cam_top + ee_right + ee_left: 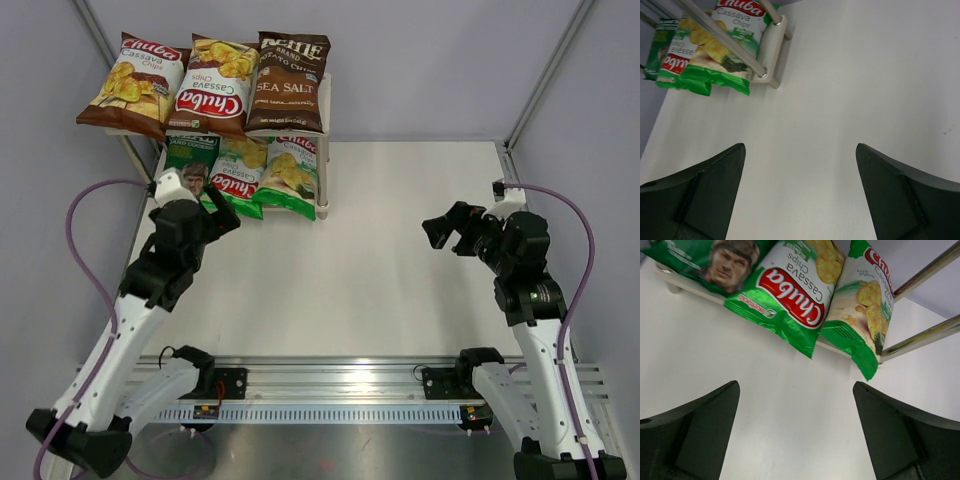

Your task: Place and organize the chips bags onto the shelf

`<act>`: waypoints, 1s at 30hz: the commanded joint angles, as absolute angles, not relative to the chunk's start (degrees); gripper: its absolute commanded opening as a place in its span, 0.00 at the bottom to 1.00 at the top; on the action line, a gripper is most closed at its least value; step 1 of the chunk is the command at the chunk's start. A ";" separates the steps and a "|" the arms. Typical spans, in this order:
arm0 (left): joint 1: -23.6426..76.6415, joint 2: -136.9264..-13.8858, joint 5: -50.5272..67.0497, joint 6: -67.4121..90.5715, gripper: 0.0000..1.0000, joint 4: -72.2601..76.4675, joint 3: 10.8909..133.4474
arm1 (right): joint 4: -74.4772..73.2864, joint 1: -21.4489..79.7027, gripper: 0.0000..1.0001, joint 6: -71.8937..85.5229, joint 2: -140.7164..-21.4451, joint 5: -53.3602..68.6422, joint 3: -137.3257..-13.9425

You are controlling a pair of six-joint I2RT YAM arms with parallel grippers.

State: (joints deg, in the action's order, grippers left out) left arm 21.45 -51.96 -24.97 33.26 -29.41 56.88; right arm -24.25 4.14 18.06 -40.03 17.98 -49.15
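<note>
At the near edge, a ridged metal rail (330, 385) was seen, with both black-and-white arms bolted to it. The left gripper (222, 208) was spread wide and empty just in front of the shelf's lower tier. The right gripper (440, 228) was likewise spread wide with nothing in it, well apart from the shelf, over the smooth matte white table (380, 270).

Beyond, the shelf (325, 120) of pale boards was filled. Two brown cassava bags (135, 85) and a dark sea-salt bag (290, 85) were laid along the top. A dark green bag with a face (192, 165) and two green cassava bags (290, 175) were laid below. All were glossy, crinkled and overhanging the front edge.

The thin, shiny metal legs (922, 335) were shown clearly in the wrist views. Plain grey walls (420, 60) were seen behind.
</note>
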 commanded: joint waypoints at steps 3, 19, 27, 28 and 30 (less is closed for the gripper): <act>21.27 -42.91 -24.81 22.59 0.99 -38.93 57.57 | -38.90 4.57 1.00 13.28 -43.50 5.72 -59.92; 21.27 -19.79 -15.82 8.35 0.99 -41.49 48.62 | -49.13 8.60 0.99 10.29 -39.03 -2.19 -67.24; 21.18 -13.63 -17.93 10.28 0.99 -37.27 42.45 | -44.74 17.58 0.99 3.78 -32.09 -13.37 -59.24; 21.18 -13.54 -17.93 10.37 0.99 -37.18 42.45 | -43.95 17.58 0.99 3.78 -31.56 -12.75 -58.63; 21.09 -13.45 -18.54 10.55 0.99 -37.00 42.28 | -41.49 17.49 0.99 4.57 -30.33 -11.00 -56.78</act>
